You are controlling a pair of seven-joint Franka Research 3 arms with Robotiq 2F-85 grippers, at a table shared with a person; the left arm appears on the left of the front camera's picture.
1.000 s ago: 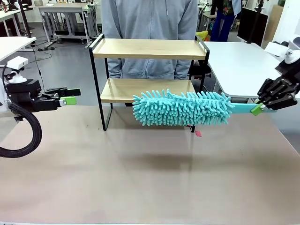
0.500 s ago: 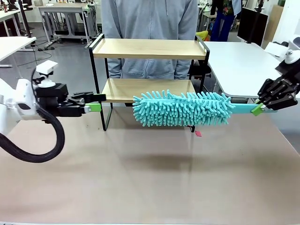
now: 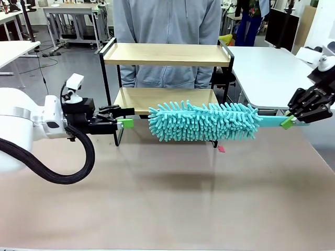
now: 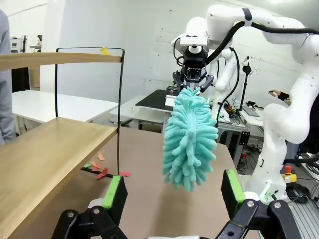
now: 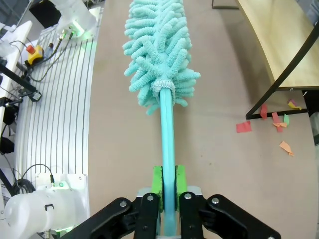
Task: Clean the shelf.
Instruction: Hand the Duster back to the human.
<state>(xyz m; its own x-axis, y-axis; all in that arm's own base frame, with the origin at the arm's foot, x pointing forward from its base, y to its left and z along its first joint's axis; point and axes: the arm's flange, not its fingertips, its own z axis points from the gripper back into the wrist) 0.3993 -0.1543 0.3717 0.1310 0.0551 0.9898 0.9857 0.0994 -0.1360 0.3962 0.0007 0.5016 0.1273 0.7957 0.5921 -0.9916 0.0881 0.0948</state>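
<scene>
Arms are stretched in low over the brown table [image 3: 167, 198] from either side. The left gripper [image 3: 124, 117] is held level, pointed toward the middle, with its green pads [image 4: 112, 191] spread wide and nothing between them; it is seen just beside the shelf's front left leg and near the tip of the duster [image 3: 204, 122]. The right gripper [image 3: 287, 121] is pressed tight on the turquoise handle [image 5: 167, 144] of the duster, which is carried level above the table, its fluffy head in front of the lower board. The shelf [image 3: 166, 55] is stood at the table's far edge, before a person in a grey top [image 3: 167, 23].
</scene>
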